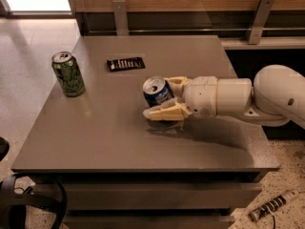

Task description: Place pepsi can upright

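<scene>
The pepsi can [156, 92] is dark blue with a silver top. It stands nearly upright, leaning slightly left, near the middle of the grey table [109, 137]. My gripper [165, 98] reaches in from the right and is open around the can. One cream finger [167, 112] is on its near side and the other [176, 81] is behind it. The near finger hides the can's base, so I cannot tell whether it touches the table.
A green-and-black patterned can [68, 74] stands upright at the table's left edge. A flat black packet [125, 63] lies at the back, left of centre. A wooden wall with metal brackets [256, 20] runs behind the table. Black cables [24, 204] lie on the floor at the lower left.
</scene>
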`<state>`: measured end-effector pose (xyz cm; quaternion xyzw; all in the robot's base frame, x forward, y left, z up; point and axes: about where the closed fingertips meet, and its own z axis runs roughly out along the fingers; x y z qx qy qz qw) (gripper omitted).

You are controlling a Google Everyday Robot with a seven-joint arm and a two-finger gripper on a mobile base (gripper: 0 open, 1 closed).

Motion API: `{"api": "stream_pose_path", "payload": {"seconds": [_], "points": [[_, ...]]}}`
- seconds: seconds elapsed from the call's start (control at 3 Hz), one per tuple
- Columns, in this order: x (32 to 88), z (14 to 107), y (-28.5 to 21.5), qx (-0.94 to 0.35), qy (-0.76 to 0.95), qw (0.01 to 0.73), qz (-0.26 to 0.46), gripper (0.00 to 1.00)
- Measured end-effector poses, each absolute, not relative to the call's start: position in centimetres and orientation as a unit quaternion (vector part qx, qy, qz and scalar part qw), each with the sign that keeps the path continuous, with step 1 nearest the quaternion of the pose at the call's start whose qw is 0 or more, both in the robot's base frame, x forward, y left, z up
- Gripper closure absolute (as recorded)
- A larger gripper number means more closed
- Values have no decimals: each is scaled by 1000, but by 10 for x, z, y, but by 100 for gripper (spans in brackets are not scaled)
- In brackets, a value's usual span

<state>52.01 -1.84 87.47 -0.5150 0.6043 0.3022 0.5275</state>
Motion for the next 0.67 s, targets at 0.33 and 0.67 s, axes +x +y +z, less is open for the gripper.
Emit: {"api": "stream_pose_path", "payload": {"seconds": [0.33, 0.67], "points": [[520, 875, -17, -516, 604, 527, 303, 0], [520, 875, -17, -516, 604, 527, 303, 0]]}}
